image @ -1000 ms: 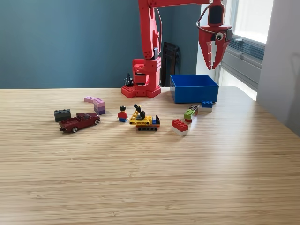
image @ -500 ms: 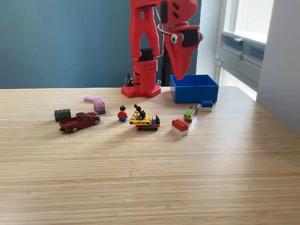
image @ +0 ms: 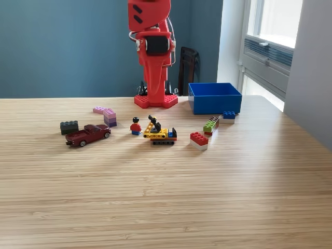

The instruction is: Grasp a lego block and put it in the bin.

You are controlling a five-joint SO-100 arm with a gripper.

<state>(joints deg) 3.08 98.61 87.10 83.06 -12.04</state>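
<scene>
The blue bin [image: 215, 97] stands at the back right of the table. Lego blocks lie in front of it: a red-on-white brick [image: 198, 139], a green and dark stack [image: 210, 125] and a blue-on-white brick [image: 228, 115]. Further left are pink and purple bricks [image: 106, 115] and a dark grey brick [image: 69, 126]. My red gripper [image: 157, 92] hangs pointing down in front of the arm's base [image: 155, 99], well above and behind the blocks. Its jaws look shut as one tapered wedge, with nothing seen in them.
A dark red toy car [image: 88, 134], a minifigure [image: 136, 126] and a yellow toy vehicle [image: 160, 133] stand mid-table. A dark chair [image: 188, 70] is behind the base. A window and white wall close off the exterior view's right.
The arm has swung from above the bin toward the exterior view's left, ending in front of its base. The jaws, open a second ago, have come together.
</scene>
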